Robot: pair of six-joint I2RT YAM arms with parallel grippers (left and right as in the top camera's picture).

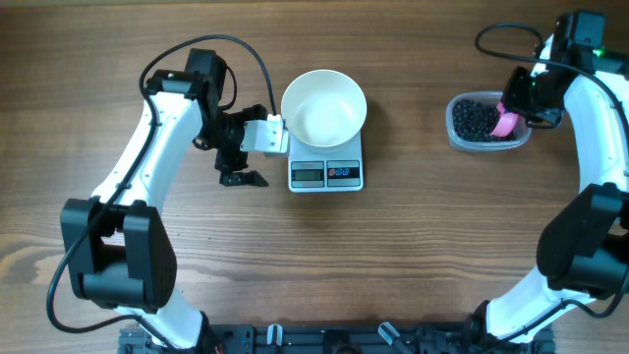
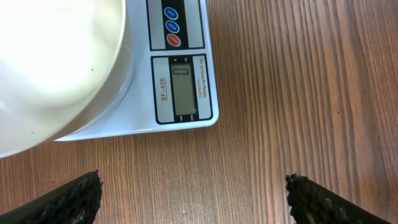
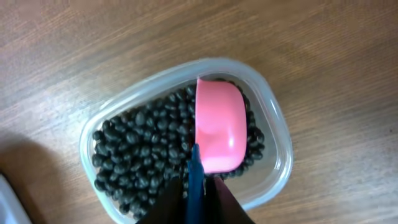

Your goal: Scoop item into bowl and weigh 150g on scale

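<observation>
The white bowl (image 1: 323,106) (image 2: 50,62) stands empty on the white scale (image 1: 325,174) (image 2: 180,81). Black beans (image 1: 475,118) (image 3: 137,149), the item, fill a clear plastic tub (image 1: 457,136) (image 3: 273,124) at the far right. A pink scoop (image 1: 506,124) (image 3: 217,127) with a blue handle points bowl-down at the beans. My right gripper (image 1: 517,98) (image 3: 198,186) is above the tub, shut on the scoop's handle. Just left of the scale, my left gripper (image 1: 257,152) (image 2: 193,186) hangs wide open over bare wood with nothing between its fingers.
The wooden table (image 1: 413,246) runs between the scale and the tub. The arms' bases sit at the front edge, left and right.
</observation>
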